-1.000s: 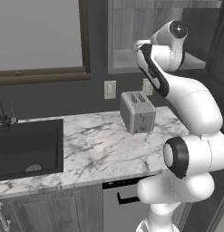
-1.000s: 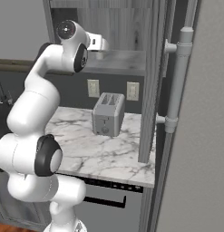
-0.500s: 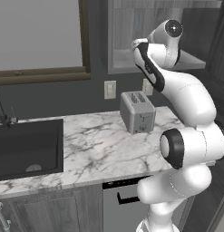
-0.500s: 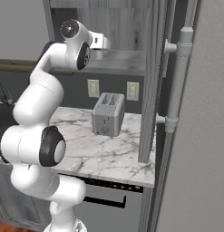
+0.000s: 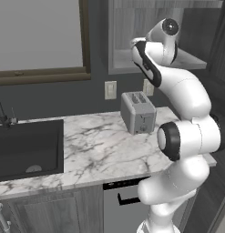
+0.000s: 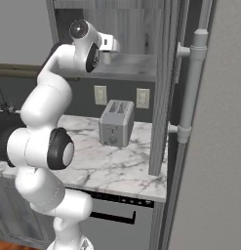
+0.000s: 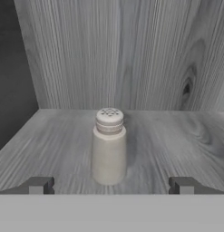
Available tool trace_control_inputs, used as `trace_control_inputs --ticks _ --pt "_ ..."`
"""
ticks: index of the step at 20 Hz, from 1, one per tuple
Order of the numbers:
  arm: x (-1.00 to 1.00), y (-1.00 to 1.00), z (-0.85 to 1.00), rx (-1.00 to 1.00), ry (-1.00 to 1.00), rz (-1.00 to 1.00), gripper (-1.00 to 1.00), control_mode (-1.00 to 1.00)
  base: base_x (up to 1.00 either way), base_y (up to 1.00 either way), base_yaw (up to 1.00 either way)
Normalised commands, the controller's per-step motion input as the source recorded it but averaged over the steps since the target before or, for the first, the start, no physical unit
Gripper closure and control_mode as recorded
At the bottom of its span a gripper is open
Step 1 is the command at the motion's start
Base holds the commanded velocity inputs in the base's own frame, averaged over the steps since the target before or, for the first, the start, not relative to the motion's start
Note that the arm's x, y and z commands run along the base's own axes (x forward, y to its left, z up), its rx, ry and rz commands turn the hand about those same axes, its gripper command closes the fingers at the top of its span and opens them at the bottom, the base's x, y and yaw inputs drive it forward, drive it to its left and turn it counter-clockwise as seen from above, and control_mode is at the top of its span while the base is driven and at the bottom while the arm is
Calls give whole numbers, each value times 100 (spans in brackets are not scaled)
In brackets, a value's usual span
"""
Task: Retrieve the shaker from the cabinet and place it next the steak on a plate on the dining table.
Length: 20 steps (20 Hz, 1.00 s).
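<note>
— How far has the task been carried?

— Only the approach can be judged as made. In the hand view the pincer [image 7: 111,185] is seen spread open, its two dark fingertips [image 7: 37,185] set wide apart at either side and nothing gripped between them.

— And where is the shaker found?

— The shaker [image 7: 109,147] is stood upright just ahead of the pincer, centred between the fingertips but not touched by them. It rests on the shelf board [image 7: 177,140] of the cabinet [image 6: 141,29], whose wood-grain back wall is seen further beyond.

— What is left to be done?

— By judgement, nearly everything: the shaker has yet to be gripped, lifted out, carried off and set beside the steak on its plate.
</note>
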Motion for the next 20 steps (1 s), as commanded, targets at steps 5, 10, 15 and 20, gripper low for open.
trace_control_inputs --ticks 5,10,15,20 --pt "23 0 0 0 3 0 -100 -100 0 0 0" --pt "25 0 0 0 2 0 -100 -100 0 0 0" --pt "22 0 0 0 1 0 -100 -100 0 0 0" --pt "20 0 -2 0 0 0 -100 -100 0 0 0"
